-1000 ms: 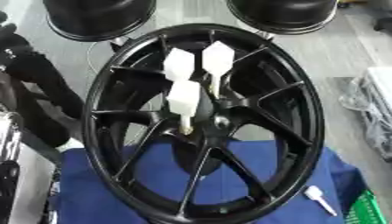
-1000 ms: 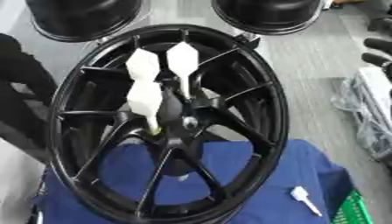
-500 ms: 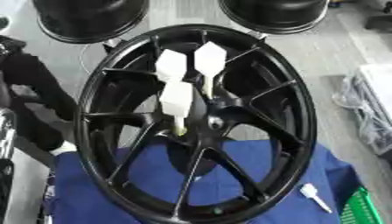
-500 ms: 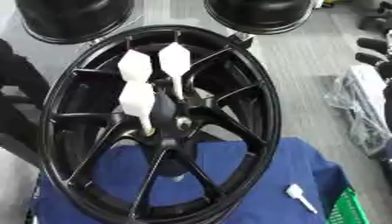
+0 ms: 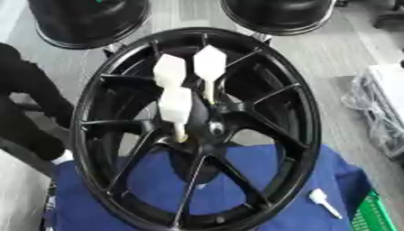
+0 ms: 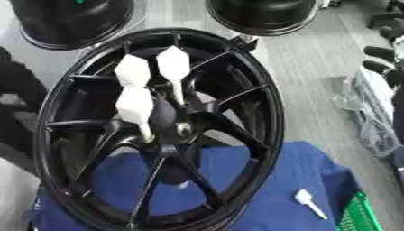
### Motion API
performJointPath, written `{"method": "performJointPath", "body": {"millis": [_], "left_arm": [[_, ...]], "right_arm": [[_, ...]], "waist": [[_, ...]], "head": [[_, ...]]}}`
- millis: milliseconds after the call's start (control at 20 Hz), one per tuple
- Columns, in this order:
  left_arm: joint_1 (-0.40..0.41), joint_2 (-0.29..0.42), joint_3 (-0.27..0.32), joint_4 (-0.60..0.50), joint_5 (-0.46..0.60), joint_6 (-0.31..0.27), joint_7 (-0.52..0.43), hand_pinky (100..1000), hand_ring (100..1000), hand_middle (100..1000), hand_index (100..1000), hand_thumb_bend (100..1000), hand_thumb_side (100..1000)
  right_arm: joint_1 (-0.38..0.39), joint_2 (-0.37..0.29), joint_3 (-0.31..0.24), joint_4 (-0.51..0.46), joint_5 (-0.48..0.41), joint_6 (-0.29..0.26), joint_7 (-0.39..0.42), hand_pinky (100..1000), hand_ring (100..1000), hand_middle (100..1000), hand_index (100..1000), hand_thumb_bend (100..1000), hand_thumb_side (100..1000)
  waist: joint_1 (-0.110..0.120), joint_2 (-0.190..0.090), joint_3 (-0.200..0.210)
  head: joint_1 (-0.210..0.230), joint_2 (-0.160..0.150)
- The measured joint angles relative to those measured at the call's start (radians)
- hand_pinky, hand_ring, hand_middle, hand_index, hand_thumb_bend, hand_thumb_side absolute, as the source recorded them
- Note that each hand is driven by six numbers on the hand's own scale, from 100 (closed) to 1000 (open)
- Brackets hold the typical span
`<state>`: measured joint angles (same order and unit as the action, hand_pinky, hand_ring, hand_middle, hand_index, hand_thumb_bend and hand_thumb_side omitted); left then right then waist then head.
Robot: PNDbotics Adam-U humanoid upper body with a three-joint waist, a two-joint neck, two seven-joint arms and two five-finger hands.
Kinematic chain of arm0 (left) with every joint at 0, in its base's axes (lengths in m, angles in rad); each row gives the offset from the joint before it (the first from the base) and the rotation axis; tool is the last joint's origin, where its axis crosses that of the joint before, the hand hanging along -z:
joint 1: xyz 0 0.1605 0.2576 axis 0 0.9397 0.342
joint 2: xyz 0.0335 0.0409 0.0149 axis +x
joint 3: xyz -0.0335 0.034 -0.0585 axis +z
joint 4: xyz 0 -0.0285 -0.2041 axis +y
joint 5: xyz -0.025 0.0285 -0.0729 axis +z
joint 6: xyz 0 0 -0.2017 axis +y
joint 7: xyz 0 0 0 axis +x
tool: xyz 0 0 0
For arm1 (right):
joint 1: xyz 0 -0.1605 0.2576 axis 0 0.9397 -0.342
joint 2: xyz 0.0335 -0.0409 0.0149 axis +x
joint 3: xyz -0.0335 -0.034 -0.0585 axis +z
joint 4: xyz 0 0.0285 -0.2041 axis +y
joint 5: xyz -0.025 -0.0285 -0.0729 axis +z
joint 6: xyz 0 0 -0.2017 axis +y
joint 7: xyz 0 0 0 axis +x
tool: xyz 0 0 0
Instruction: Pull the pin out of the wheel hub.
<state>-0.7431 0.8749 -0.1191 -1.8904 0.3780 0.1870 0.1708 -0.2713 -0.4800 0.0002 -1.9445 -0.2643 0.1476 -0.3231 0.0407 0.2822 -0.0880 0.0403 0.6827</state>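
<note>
**Three pins in the hub, nothing gripping them**

The black wheel hub (image 5: 268, 131) fills the middle of the frame, standing tilted on a blue cloth (image 5: 315, 171) that covers the lower part of the surface. Three white pins stick out of it, just left of the centre hole. One pin (image 5: 170, 71) sits upper left, a second pin (image 5: 209, 63) is just beside it to the right, and a third pin (image 5: 175, 106) is below them with its thin stem running down toward the spokes. All three have broad white heads, and the upper-left head meets the lower one in the picture.

A fourth, loose pin (image 5: 323, 201) lies flat on the cloth at lower right. It is well apart from the hub's centre and near a green basket (image 5: 378, 214) in the corner.

Now the fingers: none are on any pin. A dark arm-like shape (image 5: 28, 103) runs down the left edge, beside the rim, but it is too blurred to make out a hand. In the right eye view, dark rounded shapes (image 6: 382, 53) poke in at the upper right edge, well apart from the pins. They are open, not curled.

Two black tyres (image 5: 87, 20) (image 5: 280, 13) sit across the top, and clear plastic bags (image 5: 378, 113) lie at the right.
</note>
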Motion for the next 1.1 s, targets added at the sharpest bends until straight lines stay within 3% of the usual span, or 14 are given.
{"method": "performJointPath", "body": {"millis": [200,400,750,1100], "left_arm": [[-0.073,0.133,-0.09,-0.055,0.002,0.054,-0.116,632,792,775,793,312,701],[-0.144,0.19,-0.177,-0.092,-0.061,0.079,-0.283,680,804,789,816,328,737],[-0.289,0.161,-0.307,-0.101,-0.194,0.094,-0.652,736,816,807,843,361,808],[-0.386,0.095,-0.408,-0.101,-0.342,0.202,-0.829,738,807,798,845,422,720]], "right_arm": [[0.008,-0.002,0.004,0.001,0.006,0.003,0.007,781,790,854,900,100,741],[0.009,-0.009,0.007,0.003,0.014,0.006,0.012,781,791,854,900,100,745],[0.013,-0.014,0.013,0.005,0.017,0.006,0.02,782,791,854,900,100,743],[0.016,-0.018,0.013,0.005,0.017,0.005,0.022,782,792,854,901,100,743]], "waist": [[0.004,0.0,0.0],[0.008,0.0,0.0],[0.013,0.0,0.0],[0.017,-0.003,0.003]], "head": [[0.002,0.0],[-0.003,-0.001],[-0.006,-0.002],[-0.017,-0.009]]}}
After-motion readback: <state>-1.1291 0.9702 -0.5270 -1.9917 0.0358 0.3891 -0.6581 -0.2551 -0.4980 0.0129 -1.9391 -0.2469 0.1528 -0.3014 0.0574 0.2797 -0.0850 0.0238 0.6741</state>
